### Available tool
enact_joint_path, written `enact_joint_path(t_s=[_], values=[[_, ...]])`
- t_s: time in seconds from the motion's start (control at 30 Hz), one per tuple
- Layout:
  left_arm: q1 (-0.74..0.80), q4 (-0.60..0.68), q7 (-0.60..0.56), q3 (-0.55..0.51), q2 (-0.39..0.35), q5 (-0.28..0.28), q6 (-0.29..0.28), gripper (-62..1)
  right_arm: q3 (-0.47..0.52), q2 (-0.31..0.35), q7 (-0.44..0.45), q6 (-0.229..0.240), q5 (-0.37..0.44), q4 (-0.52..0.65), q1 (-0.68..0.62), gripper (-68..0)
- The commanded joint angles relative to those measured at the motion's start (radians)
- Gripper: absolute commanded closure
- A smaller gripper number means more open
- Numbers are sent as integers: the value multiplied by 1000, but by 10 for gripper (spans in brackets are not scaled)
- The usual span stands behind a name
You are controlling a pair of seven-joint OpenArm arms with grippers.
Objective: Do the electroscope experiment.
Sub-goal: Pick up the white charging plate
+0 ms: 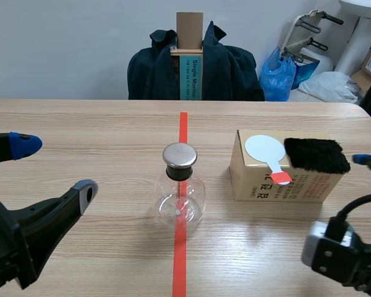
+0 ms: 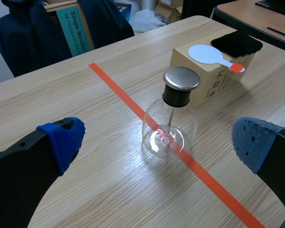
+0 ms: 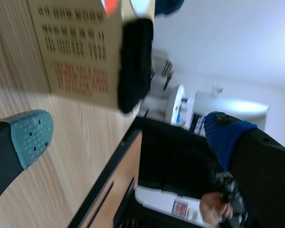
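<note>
Blue-padded left fingers [image 2: 62, 138]: are standing spread wide and gripping nothing, hovering well above the counter [image 1: 99, 124] on the robot's side of the flask [image 1: 180, 197], which is sitting straight ahead between them.
Right fingers [image 3: 31, 134]: are gaping apart and holding nothing, hanging to the right of the flask and nearer the robot than it, rolled onto their side.
Flask: is standing upright on the red tape line [image 1: 183, 127], with its metal cap [image 1: 179, 156] facing up and neither arm touching it.
Cardboard box [image 1: 278, 184]: is resting just right of the flask, apart from it.
White paddle [image 1: 263, 149]: is lying flat on the box top at the end nearer the flask. Its long axis is running from the disc to the red handle tip [image 1: 282, 177], which is pointing away from the flask and toward the robot.
Black fur [image 1: 316, 154]: is lying on the box top at the end farther from the flask, beside the paddle; whether they are touching cannot be told.
Nearer arm: the right one is sitting closer to paddle and fur, so it is likely taking the fur first.
</note>
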Motion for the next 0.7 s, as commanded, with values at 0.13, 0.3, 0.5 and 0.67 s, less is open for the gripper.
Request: enact_joint_path(t_s=[0.13,0.3,0.5,0.67], values=[[0,10,-18,-1,0,-8,-3,-623,-23,20,114,-98,-44,-153,148,-679],[0,10,-19,-1,0,-8,-3,-623,-24,19,249,-106,-90,-275,249,-679],[0,10,-18,-1,0,-8,-3,-623,-24,19,368,-111,-100,-372,364,-679],[0,10,-18,-1,0,-8,-3,-623,-24,18,467,-110,-100,-420,424,-679]])
